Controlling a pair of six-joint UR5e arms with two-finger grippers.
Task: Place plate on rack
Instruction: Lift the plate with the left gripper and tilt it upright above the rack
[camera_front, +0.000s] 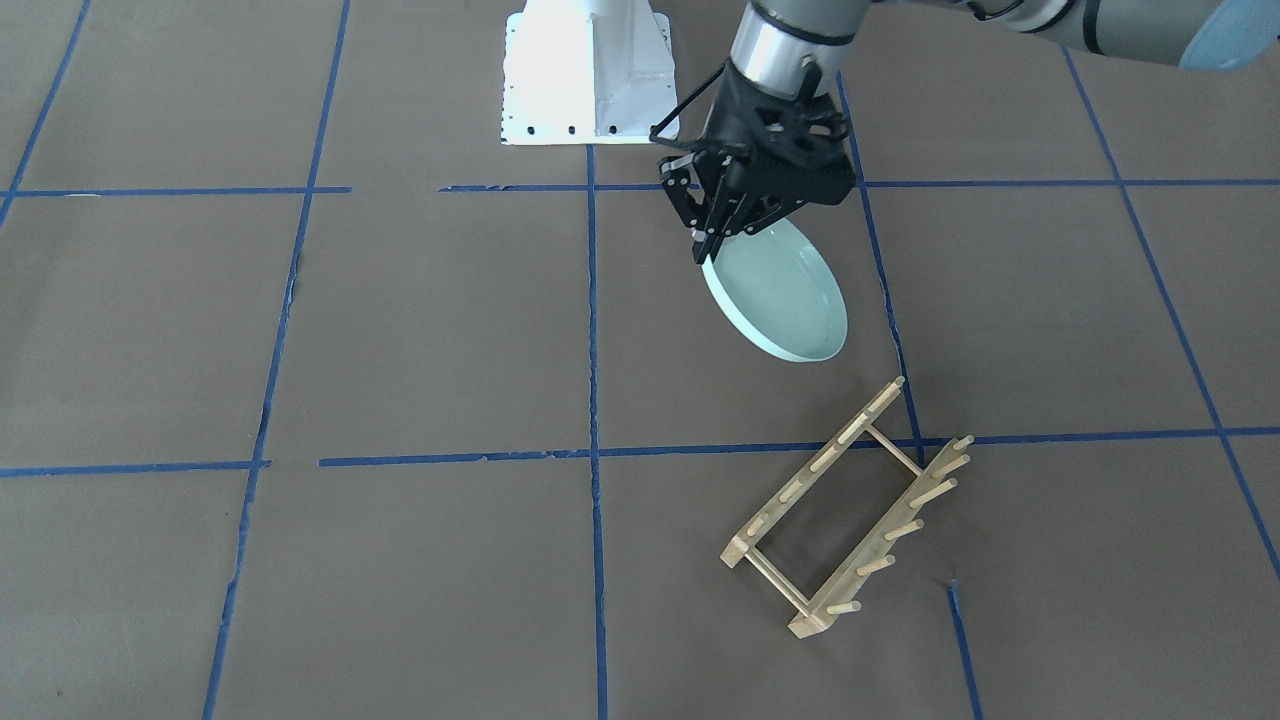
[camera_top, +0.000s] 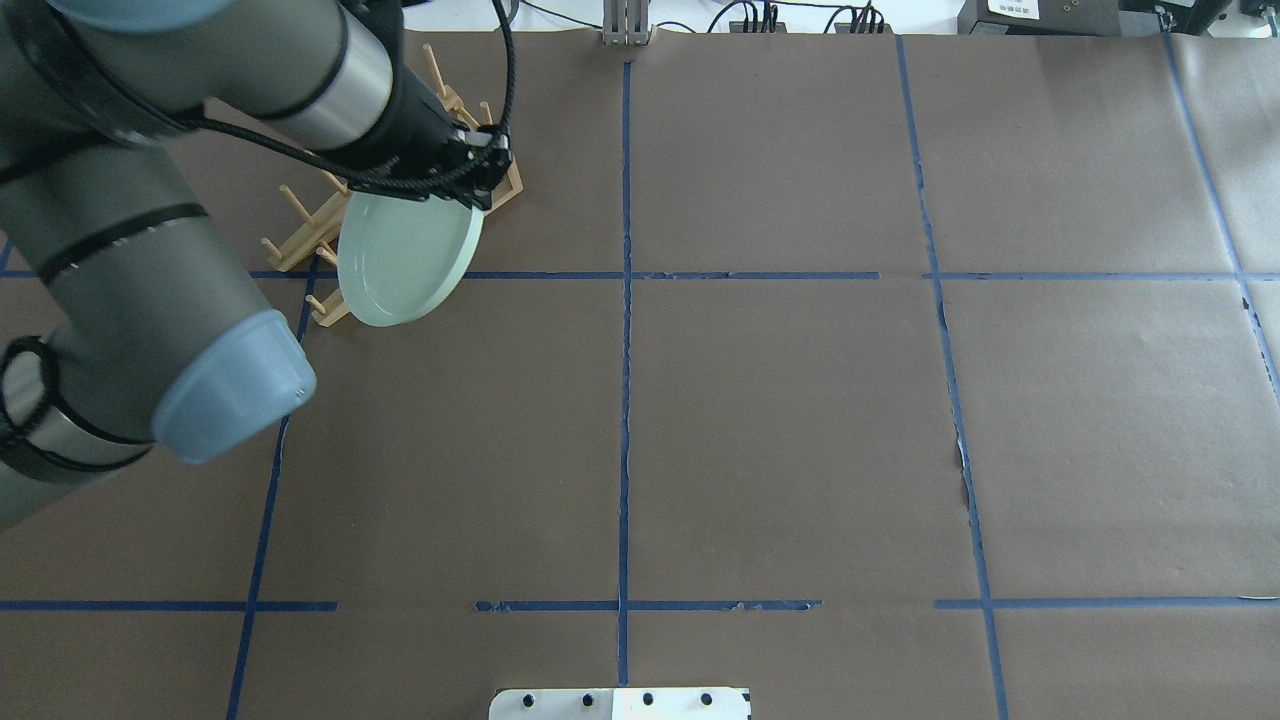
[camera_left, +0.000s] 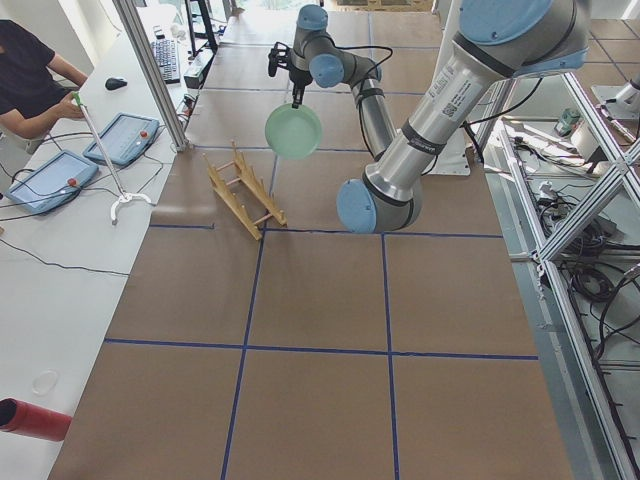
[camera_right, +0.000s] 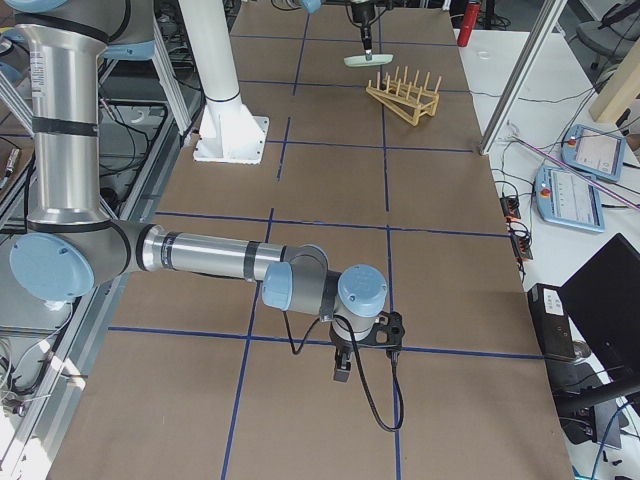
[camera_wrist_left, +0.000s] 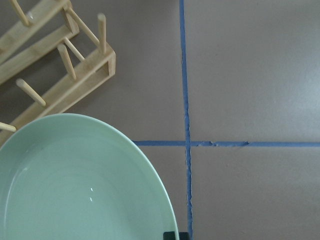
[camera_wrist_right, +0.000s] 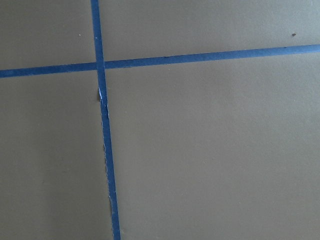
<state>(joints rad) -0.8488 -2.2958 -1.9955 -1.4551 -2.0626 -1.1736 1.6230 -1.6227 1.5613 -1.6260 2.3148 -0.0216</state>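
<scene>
My left gripper (camera_front: 712, 245) is shut on the rim of the pale mint-green plate (camera_front: 785, 295) and holds it tilted in the air above the table. The light-wood rack (camera_front: 850, 510) lies on the brown table, apart from the plate and toward the operators' side. In the overhead view the plate (camera_top: 405, 260) covers part of the rack (camera_top: 300, 235). The left wrist view shows the plate (camera_wrist_left: 75, 185) below and the rack (camera_wrist_left: 60, 75) at upper left. My right gripper (camera_right: 343, 368) hangs low over the table far from both; I cannot tell whether it is open.
The white arm base plate (camera_front: 588, 75) stands at the robot's side of the table. Blue tape lines (camera_front: 594, 330) cross the brown surface. An operator (camera_left: 30, 70) sits at a side table with tablets. A red cylinder (camera_left: 30, 420) lies there.
</scene>
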